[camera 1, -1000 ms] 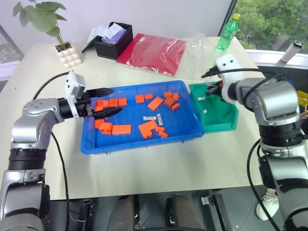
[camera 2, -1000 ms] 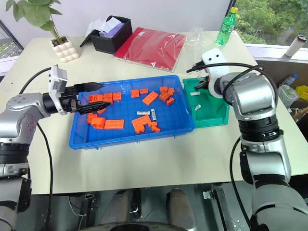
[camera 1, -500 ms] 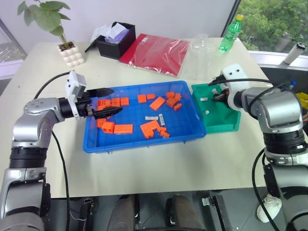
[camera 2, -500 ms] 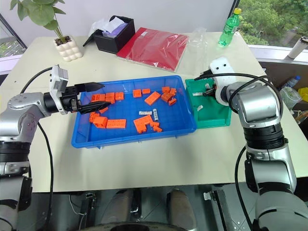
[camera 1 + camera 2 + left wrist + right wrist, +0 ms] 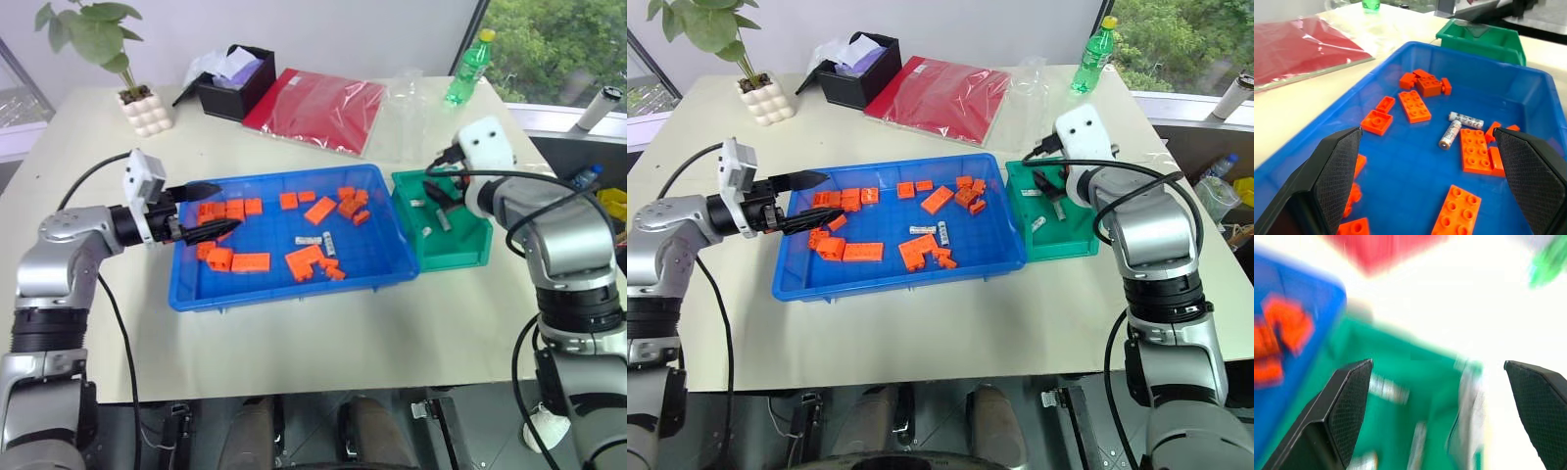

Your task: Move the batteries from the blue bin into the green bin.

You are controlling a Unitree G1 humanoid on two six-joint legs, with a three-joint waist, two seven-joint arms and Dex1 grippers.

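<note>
I had the blue bin point(image 5: 284, 284) in the middle of the table point(image 5: 323, 343), and the green bin point(image 5: 460, 255) touching its right end; these were the largest things before me. My right gripper point(image 5: 438, 196) hung over the green bin with its fingers spread wide and nothing between them; my left gripper point(image 5: 201, 209) stood at the left end of the blue bin, also spread and empty.

Two batteries point(image 5: 1458, 126) lay close together near the middle of the blue bin, among the orange blocks point(image 5: 304, 260); some pale small pieces lay already on the floor of the green bin, which I took for batteries.

In my judgement the step was a fresh pick from the blue bin; to do it well I would come down straight over one battery and close across its narrow side, because an orange block lay just beside the pair and could be caught too.

Behind stood a red folder point(image 5: 313, 108), a black box point(image 5: 230, 83), a plant point(image 5: 108, 59) and a green bottle point(image 5: 466, 67); all well apart from my path.
</note>
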